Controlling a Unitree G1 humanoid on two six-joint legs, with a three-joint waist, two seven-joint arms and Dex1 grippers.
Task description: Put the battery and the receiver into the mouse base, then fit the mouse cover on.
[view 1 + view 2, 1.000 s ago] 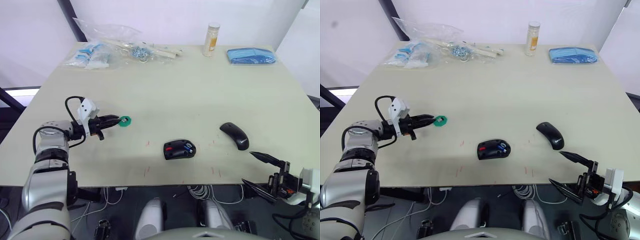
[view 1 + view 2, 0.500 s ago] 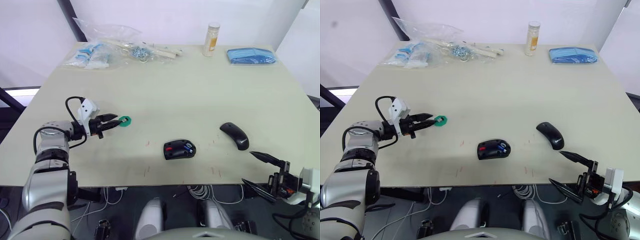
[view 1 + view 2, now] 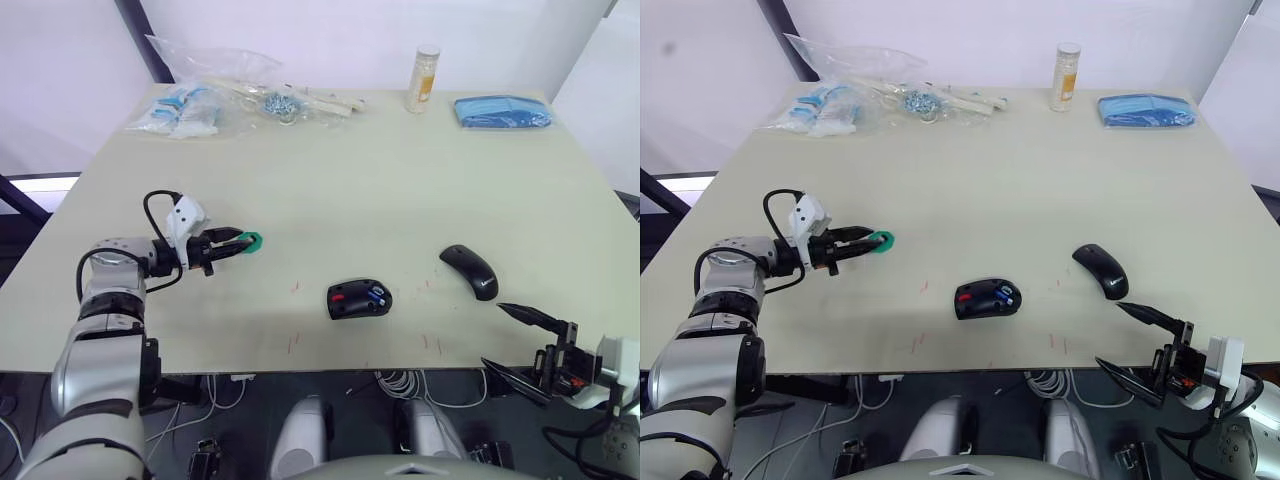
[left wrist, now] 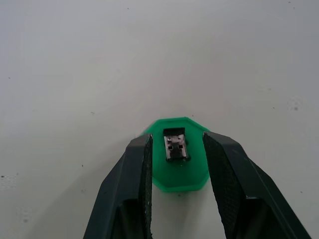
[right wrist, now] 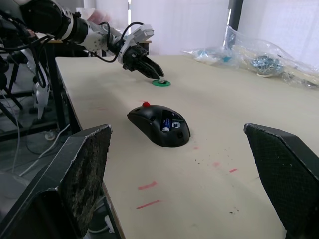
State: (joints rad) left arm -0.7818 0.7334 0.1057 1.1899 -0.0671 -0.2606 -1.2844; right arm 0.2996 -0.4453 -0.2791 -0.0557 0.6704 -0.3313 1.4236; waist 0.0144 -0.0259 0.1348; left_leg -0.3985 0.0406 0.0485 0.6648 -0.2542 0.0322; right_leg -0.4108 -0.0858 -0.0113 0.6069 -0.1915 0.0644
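We have the left gripper (image 4: 174, 162) down at the green disc (image 4: 177, 169), which lies on the worktop (image 3: 400, 170) toward its left edge, and our fingers (image 4: 137, 174) stand parted on either side of the disc with nothing gripped yet. The small receiver (image 4: 175, 145) sits in the middle of that disc, a dark metal plug standing in its holder, and we judge that the fingers straddle it this way so that a closing pinch catches the receiver rather than the disc under it. The mouse base (image 3: 359, 298) rests near the front edge of the worktop, about midway along it, with its red scroll wheel at one end and its compartment facing up. The blue battery (image 5: 167, 125) already lies inside that compartment, so by our reading the first insertion is done and the receiver is what remains before the lid. The mouse cover (image 3: 470, 270) lies to the right of the base, well apart from it and nearer the right front corner, where our right arm can reach it. The right gripper (image 3: 522, 342) hangs off the front edge near that corner, its fingers spread wide and empty, and we take that as waiting clear of the work until the cover is needed. Bags of small parts (image 3: 205, 100), a bottle (image 3: 423, 78) and a blue packet (image 3: 502, 111) line the far edge, out of our way.
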